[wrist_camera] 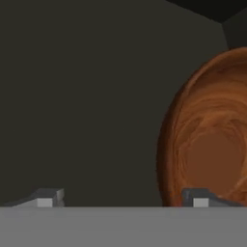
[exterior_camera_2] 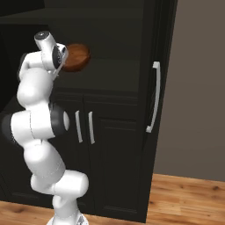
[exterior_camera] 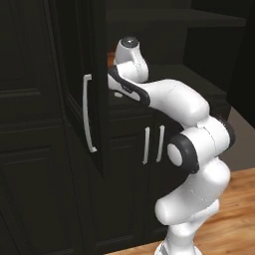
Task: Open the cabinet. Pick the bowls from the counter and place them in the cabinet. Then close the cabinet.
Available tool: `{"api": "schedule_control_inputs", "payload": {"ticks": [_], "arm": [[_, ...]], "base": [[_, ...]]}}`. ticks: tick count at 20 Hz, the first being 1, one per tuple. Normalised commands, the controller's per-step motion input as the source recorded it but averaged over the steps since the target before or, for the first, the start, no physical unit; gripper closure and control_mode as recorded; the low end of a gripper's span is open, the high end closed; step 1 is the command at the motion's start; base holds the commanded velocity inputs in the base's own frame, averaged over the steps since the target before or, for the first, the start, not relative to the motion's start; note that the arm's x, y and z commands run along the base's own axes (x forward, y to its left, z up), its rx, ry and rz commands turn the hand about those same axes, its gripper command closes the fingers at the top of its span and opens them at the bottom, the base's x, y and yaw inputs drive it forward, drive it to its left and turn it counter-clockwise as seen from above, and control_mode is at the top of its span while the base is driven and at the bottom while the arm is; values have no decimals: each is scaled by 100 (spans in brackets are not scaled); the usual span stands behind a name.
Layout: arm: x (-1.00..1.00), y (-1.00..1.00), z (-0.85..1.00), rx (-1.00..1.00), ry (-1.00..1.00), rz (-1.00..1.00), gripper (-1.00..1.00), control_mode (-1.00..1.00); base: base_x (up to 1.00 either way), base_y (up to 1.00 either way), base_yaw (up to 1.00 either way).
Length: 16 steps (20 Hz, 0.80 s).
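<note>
The tall black cabinet (exterior_camera: 74, 60) stands with both doors swung open, the left door's white bar handle (exterior_camera: 88, 112) facing me and the right door's too. A glossy reddish-brown bowl (exterior_camera_2: 77, 56) rests on the dark inner shelf (exterior_camera_2: 114, 74). My arm reaches into the cabinet, the hand right beside the bowl. In the hand view my gripper (wrist_camera: 123, 198) is open, its fingertips (wrist_camera: 47, 198) wide apart. The bowl (wrist_camera: 207, 140) fills the right side, its rim just inside the right fingertip, not pinched.
Below the shelf are two lower doors with short white handles (exterior_camera: 153, 144) (exterior_camera_2: 84, 127). The right cabinet door's bar handle (exterior_camera_2: 154, 96) sticks out toward me. A wooden floor (exterior_camera_2: 184, 197) and a grey wall (exterior_camera_2: 197, 88) lie to the right.
</note>
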Motion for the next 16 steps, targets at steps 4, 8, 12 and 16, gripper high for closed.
{"api": "schedule_control_inputs", "payload": {"ticks": [4,8,12,16], "arm": [[-100,-6,0,0,-7,-10,-100,-100],[-100,-40,0,5,-22,-17,-100,-100],[-100,-37,34,11,-33,-23,-100,-100],[-100,-37,30,9,-32,-29,-100,-100]], "base": [[0,0,0],[0,0,0],[0,0,0],[0,0,0]]}}
